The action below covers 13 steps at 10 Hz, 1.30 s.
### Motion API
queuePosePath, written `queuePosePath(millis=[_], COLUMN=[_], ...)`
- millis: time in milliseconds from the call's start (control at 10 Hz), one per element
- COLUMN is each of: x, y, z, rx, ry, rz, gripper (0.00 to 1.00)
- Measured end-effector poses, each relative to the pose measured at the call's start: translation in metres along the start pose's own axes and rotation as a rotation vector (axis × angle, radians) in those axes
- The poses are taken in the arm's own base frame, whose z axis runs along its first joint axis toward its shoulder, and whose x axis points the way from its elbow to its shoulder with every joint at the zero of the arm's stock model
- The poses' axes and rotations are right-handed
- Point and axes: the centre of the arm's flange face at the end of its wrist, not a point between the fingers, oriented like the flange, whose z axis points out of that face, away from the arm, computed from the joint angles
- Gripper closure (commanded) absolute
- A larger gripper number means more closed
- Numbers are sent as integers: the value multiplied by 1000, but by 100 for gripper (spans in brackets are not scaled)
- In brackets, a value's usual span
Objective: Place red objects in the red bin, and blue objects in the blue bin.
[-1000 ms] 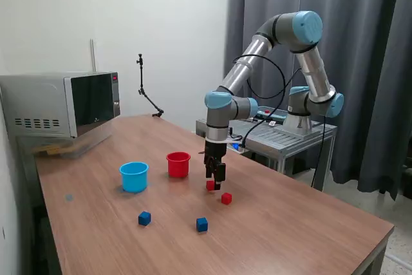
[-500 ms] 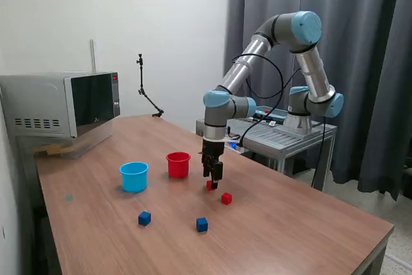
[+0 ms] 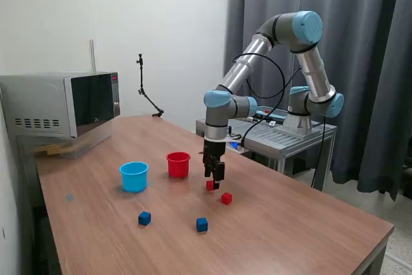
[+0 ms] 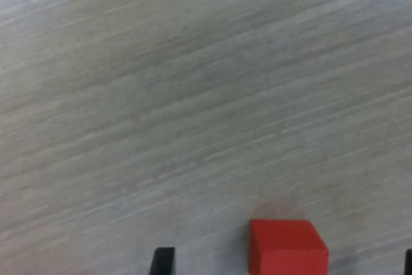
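My gripper (image 3: 214,181) hangs just over a red cube (image 3: 209,185) on the wooden table, to the exterior view's right of the red cup (image 3: 178,164). In the wrist view the gripper (image 4: 285,263) is open, and the red cube (image 4: 287,246) lies between its two dark fingertips (image 4: 162,261) without touching either. A second red cube (image 3: 226,198) lies close by. Two dark blue cubes (image 3: 144,218) (image 3: 202,224) lie nearer the front. The light blue cup (image 3: 134,176) stands to the exterior view's left of the red cup.
A microwave (image 3: 61,104) stands at the table's back left in the exterior view. A thin black stand (image 3: 147,91) rises at the far edge. A metal cart (image 3: 283,134) bears the arm's base behind the table.
The gripper has stayed in place over the red cube. The cubes and cups have not moved.
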Motion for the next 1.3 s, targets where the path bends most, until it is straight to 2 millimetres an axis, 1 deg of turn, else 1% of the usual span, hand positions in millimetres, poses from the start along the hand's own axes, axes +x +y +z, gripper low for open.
queuePosePath(millis=[100, 500, 800, 1300], x=[0, 7, 8, 9], y=[0, -3, -3, 2], z=[0, 1, 1, -4], rx=[3, 8, 7, -1], ry=[-1, 1, -1, -3], rz=[-2, -19, -22, -25], gripper=[100, 100, 100, 100])
